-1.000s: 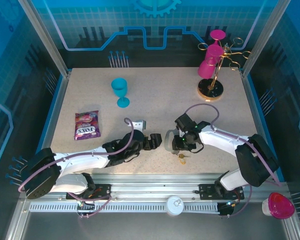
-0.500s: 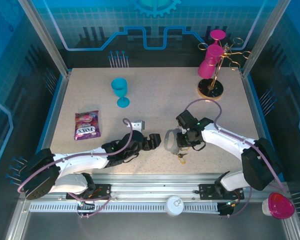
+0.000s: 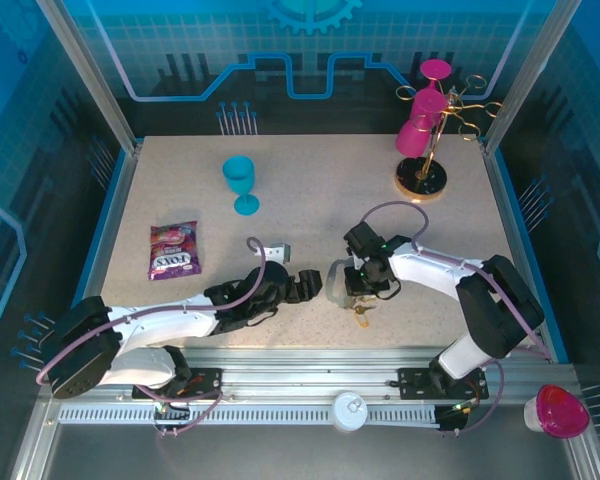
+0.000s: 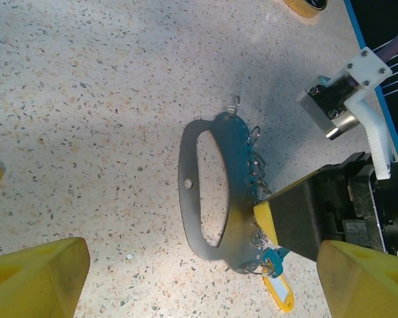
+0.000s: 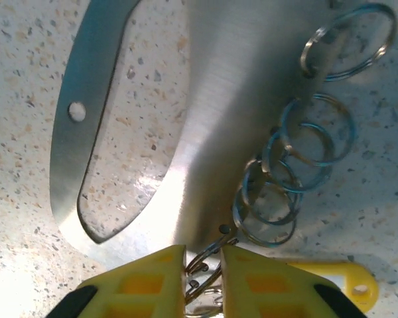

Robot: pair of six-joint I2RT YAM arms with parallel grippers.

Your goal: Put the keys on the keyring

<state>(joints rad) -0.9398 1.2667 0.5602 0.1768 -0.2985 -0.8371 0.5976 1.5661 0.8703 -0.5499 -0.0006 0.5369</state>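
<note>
Steel keyring [image 5: 205, 132] lay flat at twelve o'clock from my right claw [image 5: 203, 278], long axis running twelve to six, that claw clenched on its nearest split ring [image 5: 209, 255], a yellow-headed key [image 5: 338, 281] at three o'clock, my left claw [image 4: 199, 278] spread wide, farther off.

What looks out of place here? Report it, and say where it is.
A pink and white cup sits off the table, past its near right corner beside the right arm's base, while the pink goblets hang on the gold stand. Nothing looks spilled or broken.
</note>
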